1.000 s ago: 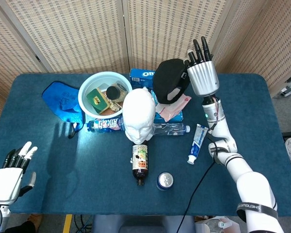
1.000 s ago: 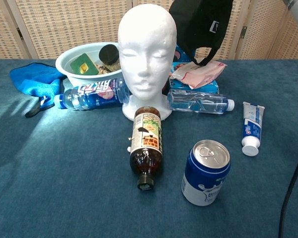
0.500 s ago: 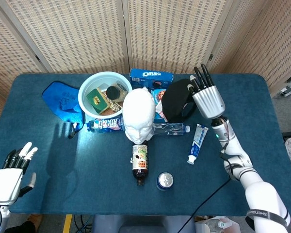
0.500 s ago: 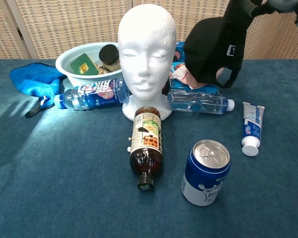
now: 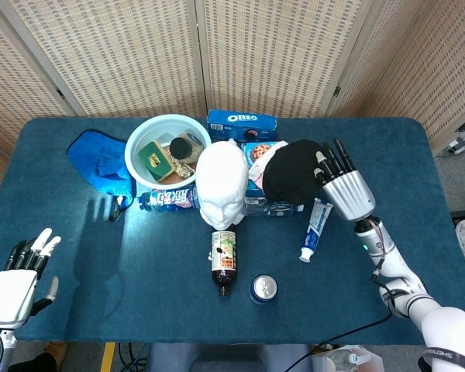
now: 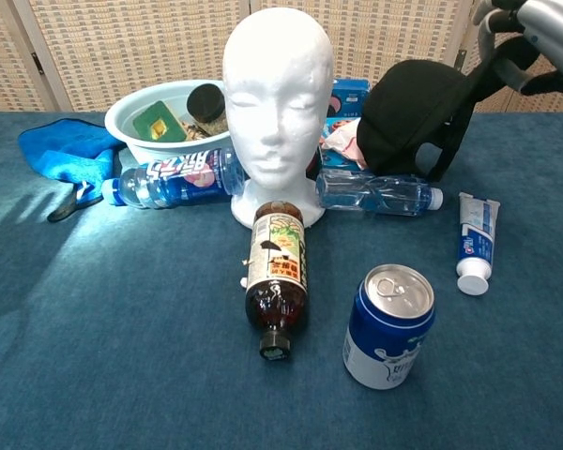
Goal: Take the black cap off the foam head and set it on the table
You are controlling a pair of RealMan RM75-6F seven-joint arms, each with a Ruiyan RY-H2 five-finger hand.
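The white foam head (image 5: 222, 183) (image 6: 278, 94) stands bare at the table's middle. The black cap (image 5: 293, 170) (image 6: 413, 117) hangs to its right, low over the clear water bottle (image 6: 375, 191) and the pink packet (image 6: 342, 141). My right hand (image 5: 343, 186) (image 6: 524, 37) holds the cap by its brim, fingers curled around it. Whether the cap touches the bottle I cannot tell. My left hand (image 5: 19, 275) hovers open at the table's near left corner, holding nothing.
A pale bowl (image 5: 142, 138) of small items, a blue cloth (image 5: 99, 159), a blue-label bottle (image 6: 174, 176) and an Oreo box (image 5: 241, 122) lie behind and left of the head. In front lie a brown bottle (image 6: 278, 277), a blue can (image 6: 388, 324) and a toothpaste tube (image 6: 474, 241).
My right hand has carried the cap down and to the right, from high behind the foam head to low over the water bottle. The left hand barely moved.
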